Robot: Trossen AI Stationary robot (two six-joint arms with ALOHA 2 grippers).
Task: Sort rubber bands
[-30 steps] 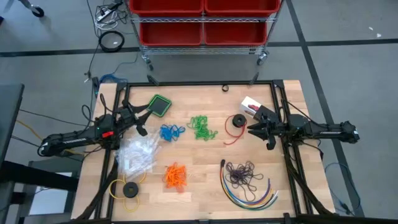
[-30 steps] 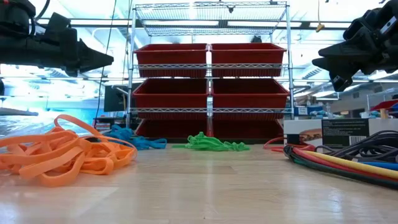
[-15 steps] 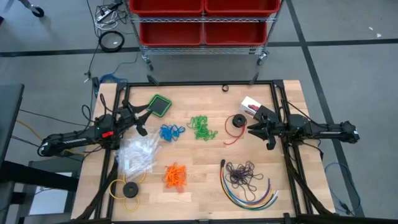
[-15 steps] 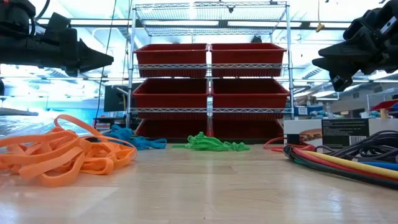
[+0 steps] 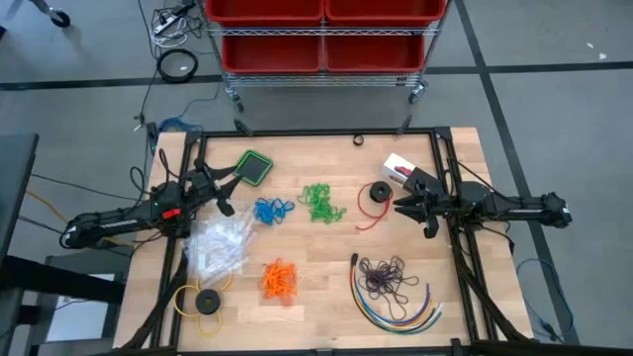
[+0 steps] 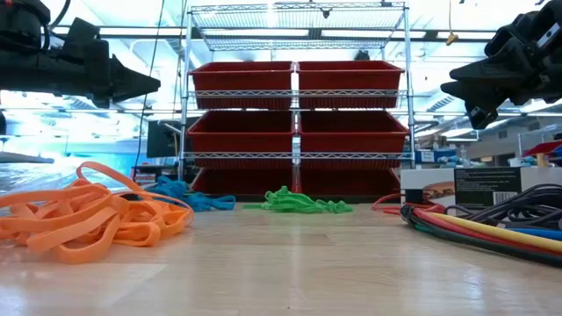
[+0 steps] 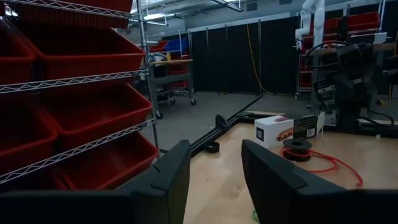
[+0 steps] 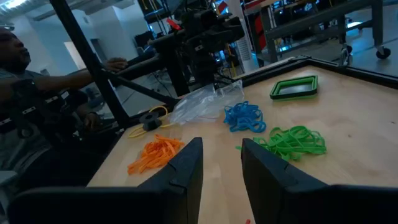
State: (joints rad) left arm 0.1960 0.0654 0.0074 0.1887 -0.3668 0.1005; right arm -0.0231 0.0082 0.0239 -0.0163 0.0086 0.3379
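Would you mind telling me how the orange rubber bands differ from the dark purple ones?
The orange rubber bands form a tight heap; the dark purple rubber bands sprawl wider in loose, thin loops. The orange heap lies apart from other things, while the purple bunch lies against the coloured cables. Both lie on the table's near half.

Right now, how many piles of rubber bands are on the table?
4. Blue bunch and green bunch lie mid-table, orange bunch nearer the front, dark purple bunch front right beside the coloured cables. None seems hidden.

No readable text or labels.
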